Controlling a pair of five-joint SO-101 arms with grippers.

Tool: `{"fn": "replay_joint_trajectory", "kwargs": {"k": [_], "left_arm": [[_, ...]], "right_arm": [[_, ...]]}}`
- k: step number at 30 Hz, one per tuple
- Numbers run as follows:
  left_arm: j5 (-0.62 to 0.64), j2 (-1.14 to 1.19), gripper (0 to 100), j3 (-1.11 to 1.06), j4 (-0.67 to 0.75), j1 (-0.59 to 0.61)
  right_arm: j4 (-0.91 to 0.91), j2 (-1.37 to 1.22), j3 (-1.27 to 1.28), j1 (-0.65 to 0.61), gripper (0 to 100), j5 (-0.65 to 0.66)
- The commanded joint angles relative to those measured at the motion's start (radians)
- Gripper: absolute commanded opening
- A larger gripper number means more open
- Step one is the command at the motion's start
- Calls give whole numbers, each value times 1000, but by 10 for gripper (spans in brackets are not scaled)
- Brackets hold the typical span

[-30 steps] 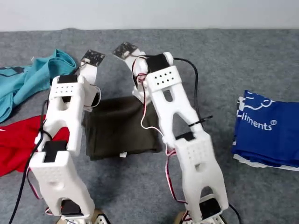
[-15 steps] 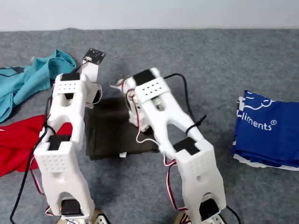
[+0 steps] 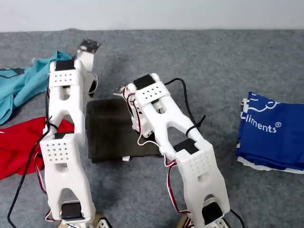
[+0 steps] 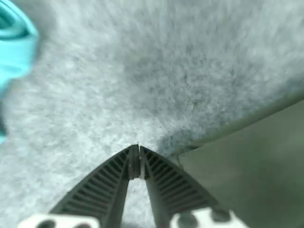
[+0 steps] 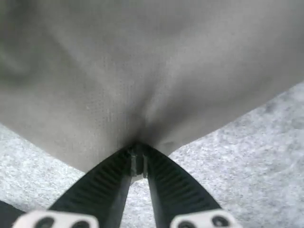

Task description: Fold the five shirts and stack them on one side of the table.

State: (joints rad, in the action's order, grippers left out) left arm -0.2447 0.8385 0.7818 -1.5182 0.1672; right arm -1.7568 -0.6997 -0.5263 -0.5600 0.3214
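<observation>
Pinching the dark shirt (image 5: 142,85) near its near-right corner, your right gripper (image 5: 137,160) sits mid-desk (image 3: 228,71).
Your left gripper (image 4: 138,164) is pressed together, empty, beside the shirt's far-left corner; a folded blue shirt (image 3: 273,130) lies right.

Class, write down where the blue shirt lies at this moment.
In the high view the folded blue shirt lies at the right edge of the table, atop a white layer, far to the right of the dark shirt.
</observation>
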Motion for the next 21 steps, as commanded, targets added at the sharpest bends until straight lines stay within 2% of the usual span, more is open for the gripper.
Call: {"fn": "replay_joint_trajectory", "kwargs": {"k": [1, 6, 9, 16, 21], "left_arm": [[31, -17, 6, 159, -86, -3], [34, -17, 6, 355, -239, -12], [58, -44, 6, 361, -241, -14], [55, -181, 6, 45, -235, -106], [52, -219, 6, -145, -193, -107]], "right_arm": [[-33, 116, -6, -10, 9, -6], [-27, 232, -8, 1, 10, -3], [-16, 277, -11, 27, 11, -3], [-7, 288, -11, 107, 11, -5], [-35, 291, -11, 147, 10, -5]]}}
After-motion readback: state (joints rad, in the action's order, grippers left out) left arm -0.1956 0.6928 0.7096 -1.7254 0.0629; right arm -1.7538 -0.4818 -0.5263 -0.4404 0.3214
